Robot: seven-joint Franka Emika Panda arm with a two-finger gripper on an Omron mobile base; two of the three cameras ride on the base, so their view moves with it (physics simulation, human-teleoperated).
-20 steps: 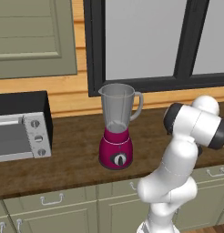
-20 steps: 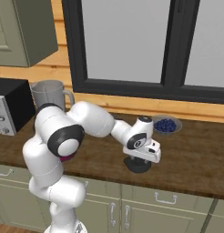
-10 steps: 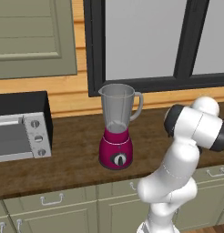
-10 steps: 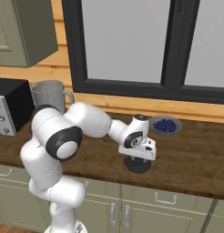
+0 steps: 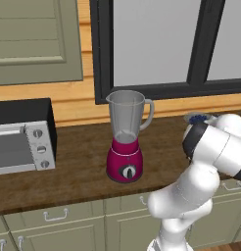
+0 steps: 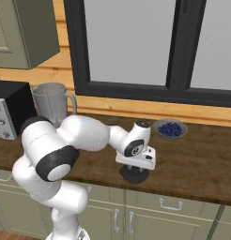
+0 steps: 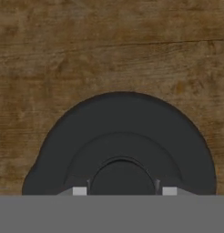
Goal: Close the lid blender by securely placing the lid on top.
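Now the claw (image 6: pixel 135 169) is hovering right over the lid (image 6: pixel 134 175), which it is carrying along; its fingers (image 7: pixel 79 191) are gripping the lid's central knob. Meanwhile the blender (image 5: pixel 125 137) is standing uncovered, well apart at the lid's nine o'clock.
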